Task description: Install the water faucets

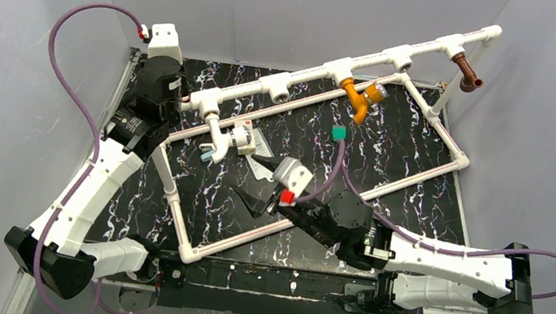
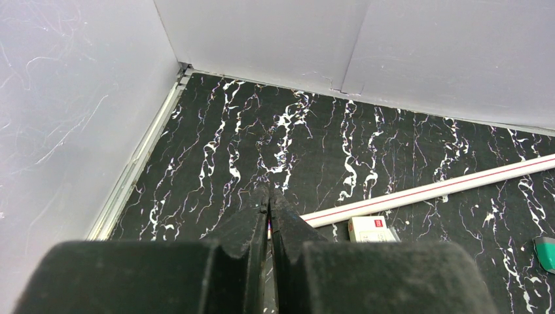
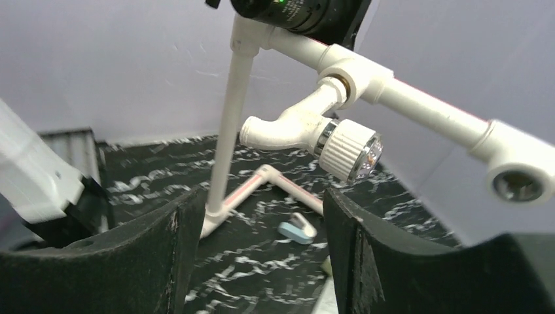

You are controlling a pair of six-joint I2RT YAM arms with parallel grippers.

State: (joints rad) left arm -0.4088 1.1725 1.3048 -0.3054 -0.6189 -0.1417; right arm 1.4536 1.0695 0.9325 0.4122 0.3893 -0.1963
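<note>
On the pipe frame (image 1: 303,74), the white faucet (image 3: 288,127), orange faucet (image 1: 358,98) and reddish-brown faucet (image 1: 467,73) are seen fitted, with little judged left; the right gripper (image 3: 262,203) is spread and empty, the left gripper (image 2: 268,203) pressed together.

White faucet (image 1: 216,136), orange faucet (image 1: 357,99) and reddish-brown faucet (image 1: 466,72), each in a fitting (image 1: 346,70) along the raised pipe (image 1: 311,75).

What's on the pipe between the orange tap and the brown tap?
One empty T-fitting, no tap in it, sits between the orange faucet and the reddish-brown faucet. The top view shows it.
</note>
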